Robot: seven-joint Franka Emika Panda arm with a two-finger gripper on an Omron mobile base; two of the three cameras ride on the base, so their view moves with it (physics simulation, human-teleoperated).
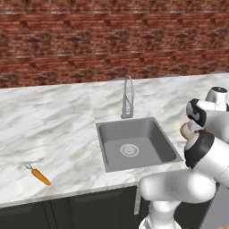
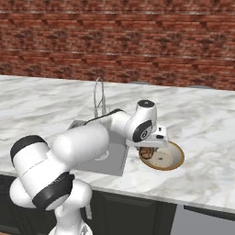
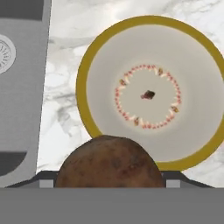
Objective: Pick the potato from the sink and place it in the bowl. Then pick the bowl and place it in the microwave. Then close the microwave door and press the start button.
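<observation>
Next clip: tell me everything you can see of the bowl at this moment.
The bowl is wide, shallow and round, with a golden-brown rim and a cream inside ringed by small red and brown marks around a dark centre spot. It sits upright on the marble counter, just right of the sink. The potato, between the gripper fingers, hangs over its near rim.
</observation>
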